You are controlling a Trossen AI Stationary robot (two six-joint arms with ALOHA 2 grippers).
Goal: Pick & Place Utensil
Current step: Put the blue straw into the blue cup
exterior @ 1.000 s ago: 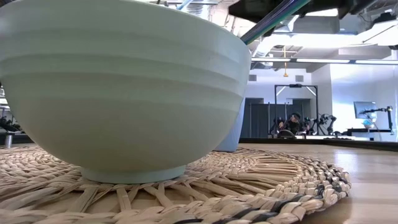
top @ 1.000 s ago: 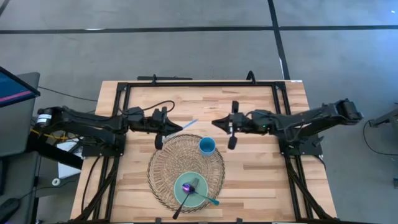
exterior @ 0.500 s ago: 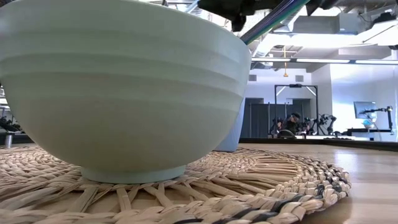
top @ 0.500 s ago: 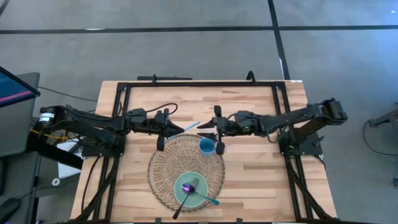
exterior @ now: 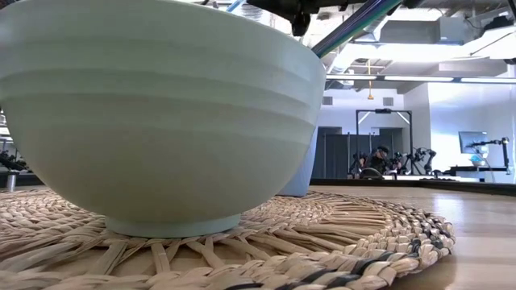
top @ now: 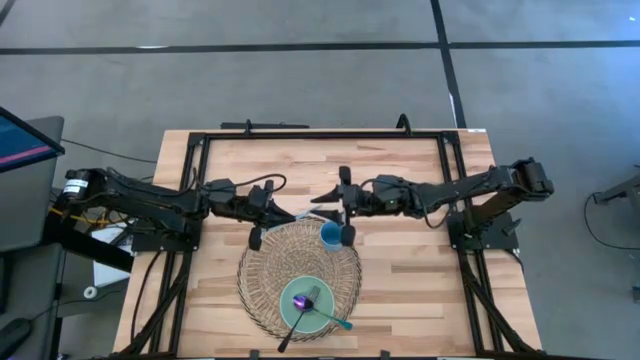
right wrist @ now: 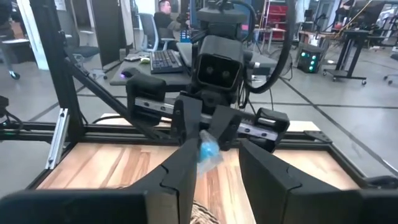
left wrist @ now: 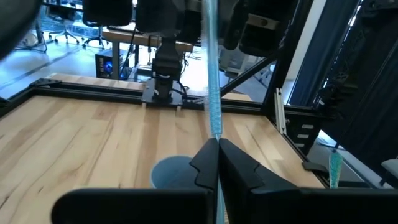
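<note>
A thin light-blue glittery utensil (top: pixel 297 204) is held in the air over the table's middle by my left gripper (top: pixel 270 214), which is shut on it. In the left wrist view the utensil (left wrist: pixel 211 74) runs straight away from the fingers toward the right arm. My right gripper (top: pixel 342 208) is open and faces the left one. The utensil's free end (right wrist: pixel 206 152) lies between its fingers, close to one finger (right wrist: pixel 185 155). A blue cup (top: pixel 332 235) stands on the far edge of a round woven mat (top: pixel 268 270). My left gripper pinches the utensil between its two fingers near its middle (left wrist: pixel 217 138). The fingers lie along its length and come level from the table's left. The utensil is lifted clear and sticks out roughly level toward the right arm, slanting a little toward the far edge. My right gripper is open around the utensil's free end; I cannot tell whether one finger touches it.
A pale green bowl (top: pixel 308 303) stands on the near part of the mat (exterior: pixel 339 234), with a purple thing and two utensil handles (exterior: pixel 355 22) in it. It fills the low view (exterior: pixel 161 113). A black frame (top: pixel 320 133) borders the table. Bare wood lies right of the mat.
My right gripper has moved toward the table's left, opening, until its fingers stand around the utensil's free end above the blue cup. My left gripper has stayed shut on the utensil and has shifted only slightly.
</note>
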